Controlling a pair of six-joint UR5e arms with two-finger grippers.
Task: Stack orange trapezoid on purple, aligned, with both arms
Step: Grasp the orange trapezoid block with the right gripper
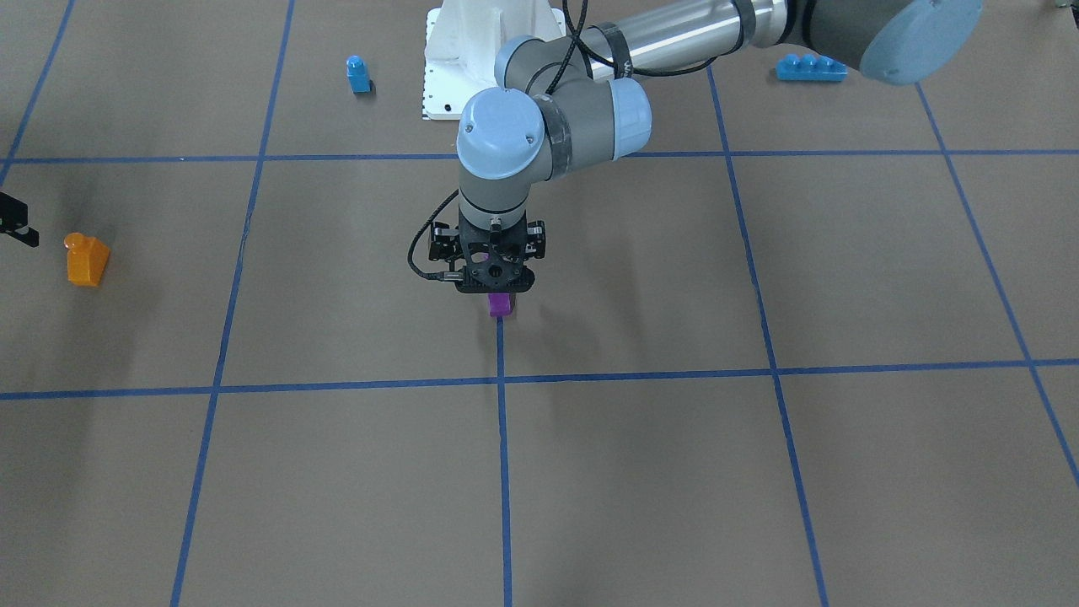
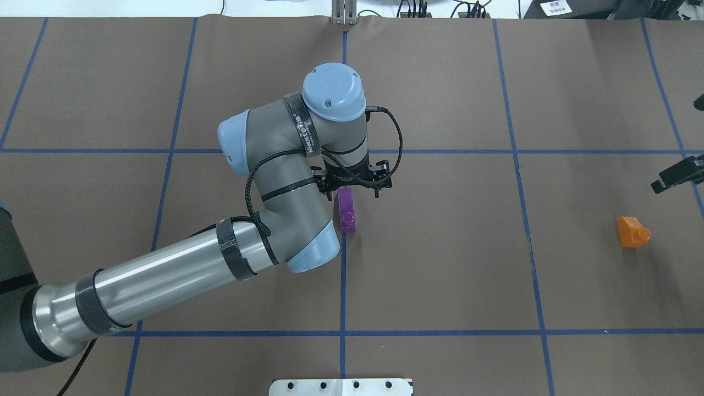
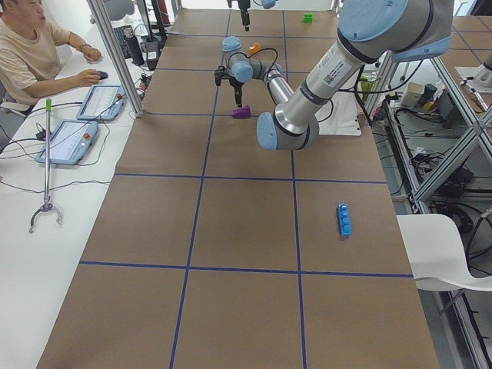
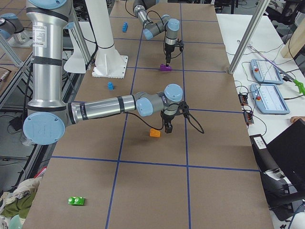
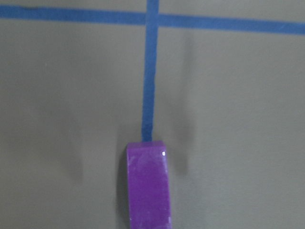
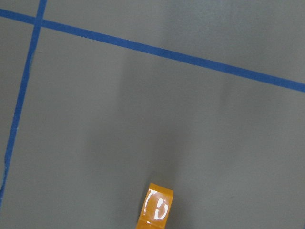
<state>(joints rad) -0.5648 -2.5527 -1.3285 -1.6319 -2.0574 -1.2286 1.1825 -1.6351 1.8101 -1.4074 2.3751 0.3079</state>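
The purple block (image 1: 500,305) rests on the brown table, on a blue tape line near the middle. My left gripper (image 1: 496,285) hangs straight above it; two finger shadows flank the block in the left wrist view (image 5: 147,191), so the jaws look open and apart from it. The orange trapezoid (image 2: 632,232) sits on the table far to my right, stud pointing sideways. My right gripper (image 2: 677,175) hovers just beyond it, open and empty. The orange block shows at the bottom edge of the right wrist view (image 6: 156,207).
A blue single-stud block (image 1: 358,74) and a blue four-stud brick (image 1: 810,67) lie near the robot's side. A green block (image 4: 76,201) lies at the right end. The white robot base plate (image 1: 442,76) stands at the table's edge. An operator sits beside the table.
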